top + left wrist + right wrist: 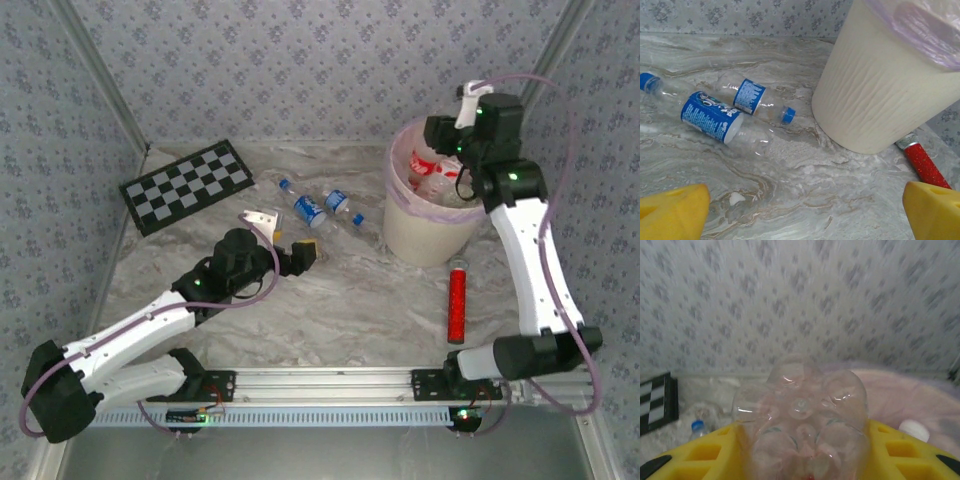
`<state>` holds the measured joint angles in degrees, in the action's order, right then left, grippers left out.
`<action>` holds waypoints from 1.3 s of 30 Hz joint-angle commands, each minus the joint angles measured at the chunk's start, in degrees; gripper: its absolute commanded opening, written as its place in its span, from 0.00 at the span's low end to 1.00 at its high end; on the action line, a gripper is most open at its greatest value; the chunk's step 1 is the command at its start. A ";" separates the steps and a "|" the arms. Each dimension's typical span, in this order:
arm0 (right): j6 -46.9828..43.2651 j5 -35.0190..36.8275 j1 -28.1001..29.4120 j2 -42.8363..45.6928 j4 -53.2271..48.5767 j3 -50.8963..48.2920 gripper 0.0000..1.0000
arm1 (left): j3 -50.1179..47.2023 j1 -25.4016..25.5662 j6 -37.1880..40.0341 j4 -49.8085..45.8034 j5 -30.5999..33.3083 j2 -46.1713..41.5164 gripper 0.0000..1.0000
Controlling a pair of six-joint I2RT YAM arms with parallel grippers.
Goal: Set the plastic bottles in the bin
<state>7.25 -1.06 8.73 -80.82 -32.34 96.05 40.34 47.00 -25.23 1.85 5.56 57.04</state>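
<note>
Checkerboard: flat on the table, far left, by the wall.
Left gripper: well above the table, short of the two bottles. In the left wrist view its yellow fingers are spread wide with nothing between them, and only their tips show, cut off by the bottom edge.
Two bottles: lying on their sides next to each other on the table, left of the bin, with blue labels and blue caps. Their clear bodies are hard to trace against the marble.
Bin: upright, far right of the table. Its top is cut off in the left wrist view.
Bin contents: red and white pieces, partly hidden by the right arm and too jumbled to count.
Right gripper: over the bin's rim, clamped on the held bottle.
Held bottle: clear, base towards the camera. Its label and cap are hidden.
Red cylinder: lying on the table near the bin's base. Its near end is cut off in the left wrist view.
</note>
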 commanded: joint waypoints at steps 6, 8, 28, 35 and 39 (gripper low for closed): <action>1.44 -2.42 3.05 -5.53 -1.52 -7.19 0.13 | -0.34 -1.34 -1.79 -2.83 2.68 -2.63 0.98; 2.45 -2.17 4.03 -6.99 -1.54 -9.53 0.13 | -0.43 -1.90 -2.33 -3.39 2.85 -2.47 0.98; 11.42 -3.85 -9.74 10.16 -8.18 -9.07 0.23 | -1.01 -5.93 -5.00 -6.18 1.16 -1.12 0.97; 13.53 -13.27 -17.89 7.01 -9.06 -14.93 0.32 | -0.62 -6.33 -5.35 -5.79 -0.16 -0.25 0.97; 14.28 -18.89 -18.67 3.27 -7.53 -18.09 0.33 | -1.21 -6.45 -5.95 -6.12 -0.15 -1.28 0.97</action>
<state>22.61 -14.68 -9.98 -73.84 -30.96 82.46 39.90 40.86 -30.22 -5.08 6.44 56.77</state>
